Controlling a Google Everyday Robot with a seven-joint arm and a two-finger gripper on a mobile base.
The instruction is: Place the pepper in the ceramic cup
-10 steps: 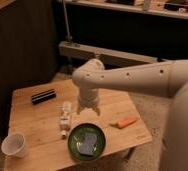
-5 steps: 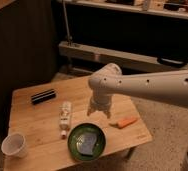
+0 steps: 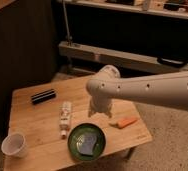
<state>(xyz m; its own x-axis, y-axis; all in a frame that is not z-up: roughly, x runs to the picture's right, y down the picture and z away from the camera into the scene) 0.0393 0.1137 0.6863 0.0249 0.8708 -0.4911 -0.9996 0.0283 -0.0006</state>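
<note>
Ceramic cup (image 3: 13, 145) is sitting at the table's (image 3: 39, 127) front-left corner, upright, mouth up, nothing in it as far as I can see - same spot as a second ago. Black bar (image 3: 43, 96) and white tube (image 3: 65, 117) are lying further right, untouched. Green plate (image 3: 73, 146) is sitting at the front edge with a bluish item on it.

The change is all in the arm: it is swinging right from over the tube, and the gripper (image 3: 101, 113) is now hanging above the bare wood just behind the plate. The jaws are standing wide and holding nothing. For the task that means the reach is underway but no grasp yet.

Pepper (image 3: 123, 122) is lying flat on the table near the right edge, unmoved. It is lying just right of the jaws and slightly in front, below them - beside them, not between them, and not touching. Judging from this, the gripper is needing a short shift right and a drop before closing. The cup is waiting well apart, across the whole table.
</note>
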